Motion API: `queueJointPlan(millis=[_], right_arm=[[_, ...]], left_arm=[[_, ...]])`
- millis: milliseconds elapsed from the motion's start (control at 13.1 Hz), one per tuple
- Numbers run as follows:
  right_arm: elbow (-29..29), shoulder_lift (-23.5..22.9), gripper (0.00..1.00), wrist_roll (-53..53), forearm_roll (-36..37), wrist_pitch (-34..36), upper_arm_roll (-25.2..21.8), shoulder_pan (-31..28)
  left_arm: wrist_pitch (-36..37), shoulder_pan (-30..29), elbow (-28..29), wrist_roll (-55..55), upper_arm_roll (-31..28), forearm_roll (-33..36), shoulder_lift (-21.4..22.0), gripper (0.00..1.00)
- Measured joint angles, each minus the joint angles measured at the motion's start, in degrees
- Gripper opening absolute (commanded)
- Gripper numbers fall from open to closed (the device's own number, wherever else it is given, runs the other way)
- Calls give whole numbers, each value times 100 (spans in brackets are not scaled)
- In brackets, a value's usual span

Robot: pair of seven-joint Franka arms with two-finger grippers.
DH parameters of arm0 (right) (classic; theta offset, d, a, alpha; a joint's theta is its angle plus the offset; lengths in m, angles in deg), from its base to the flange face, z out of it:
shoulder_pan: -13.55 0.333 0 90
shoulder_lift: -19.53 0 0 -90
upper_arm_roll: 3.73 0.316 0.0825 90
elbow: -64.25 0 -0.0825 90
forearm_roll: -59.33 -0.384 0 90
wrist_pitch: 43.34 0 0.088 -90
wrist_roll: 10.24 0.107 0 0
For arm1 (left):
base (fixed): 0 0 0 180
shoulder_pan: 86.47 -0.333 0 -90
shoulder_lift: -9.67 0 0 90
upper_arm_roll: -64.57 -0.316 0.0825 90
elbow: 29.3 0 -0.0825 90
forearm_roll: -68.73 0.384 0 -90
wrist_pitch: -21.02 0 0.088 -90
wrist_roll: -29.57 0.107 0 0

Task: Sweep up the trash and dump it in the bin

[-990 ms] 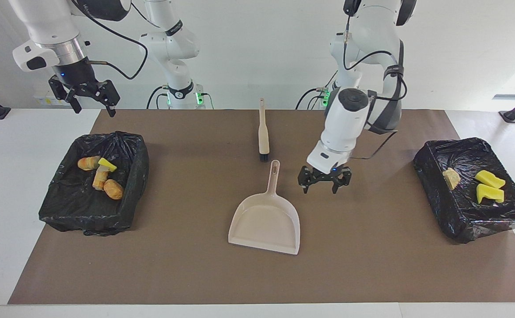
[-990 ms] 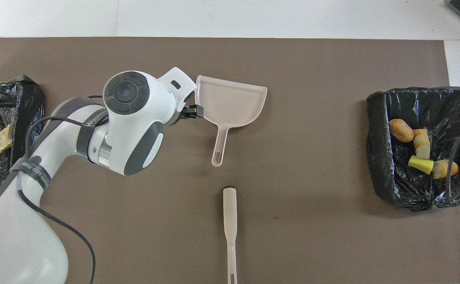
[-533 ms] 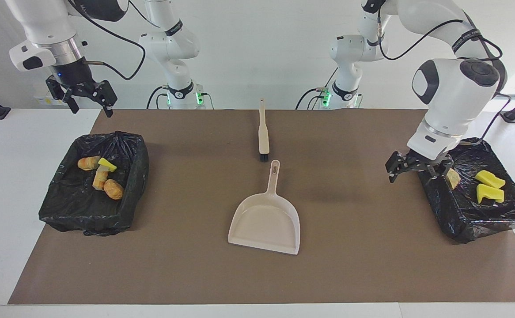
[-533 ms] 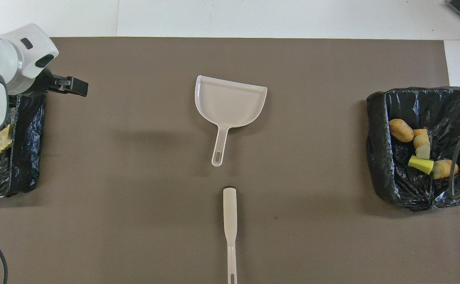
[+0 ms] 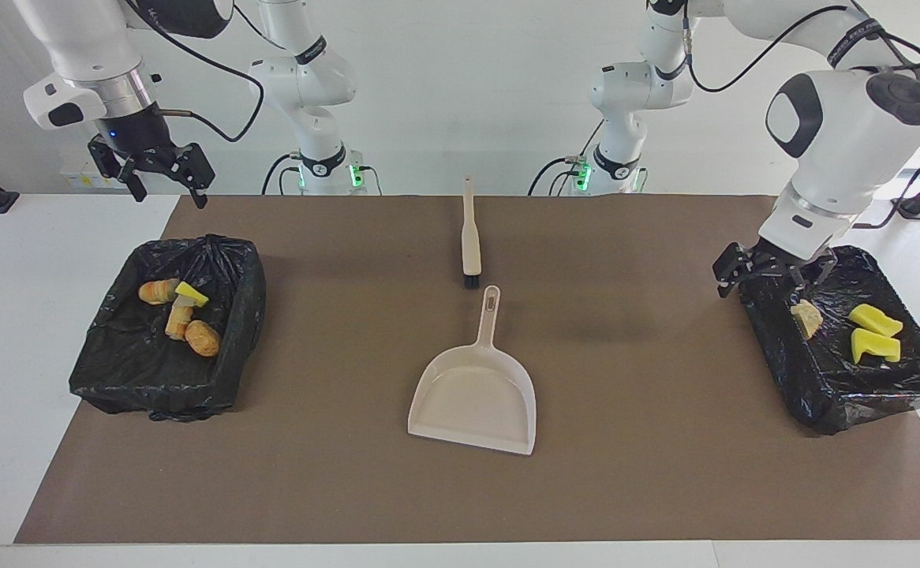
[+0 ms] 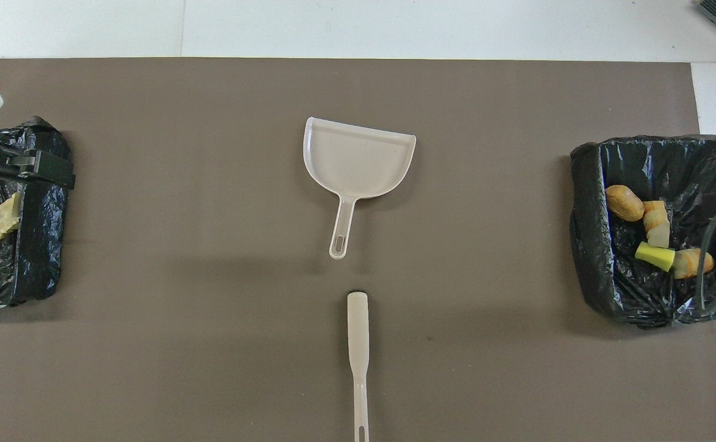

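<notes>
Since all the trash I can see already lies in one bin or the other, I judge the sweeping and dumping done, and the step in hand is simply to get clear cleanly.

My right gripper (image 5: 168,189) hangs high over the corner of the brown mat (image 5: 334,489) at the right arm's end, released and holding nothing; that arm waits. Below it and farther from me sits the bin at the right arm's end (image 5: 113,383), lined with a black bag. It holds three striped bread-like lumps (image 5: 202,338) and one yellow sponge chunk (image 5: 191,295), clustered toward the side nearer me.

In the middle of the surface the brush (image 5: 470,233) lies with its bristle end pointing away from me. The beige dustpan (image 5: 476,394) lies just past it, empty, its handle tip close to the bristles but apart from them. Neither tool is in my grip.

My left gripper (image 5: 772,276) hovers over the near inner corner of the bin at the left arm's end (image 5: 791,379), fingers spread and empty. A tan lump (image 5: 805,318) sits in the bin below it, and two yellow sponge pieces (image 5: 874,331) lie deeper in.

To finish well, I should keep this gripper raised. The bag's crinkled rim is well below the fingers and could snag only on a low sideways move, tipping the bin or dragging the liner. Already clear, I can swing back toward my base, well above the dustpan and brush.
</notes>
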Motion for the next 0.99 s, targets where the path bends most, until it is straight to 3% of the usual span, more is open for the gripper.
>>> queueJointPlan(millis=[305,990], right_arm=[[0,0,100,1,-5,66,14,81],[-19,4,100,2,-7,199,-47,167]], left_arm=[[109,0,459,-6,48,-5,429,100],[240,-33,467,327,-68,-349,644,100]])
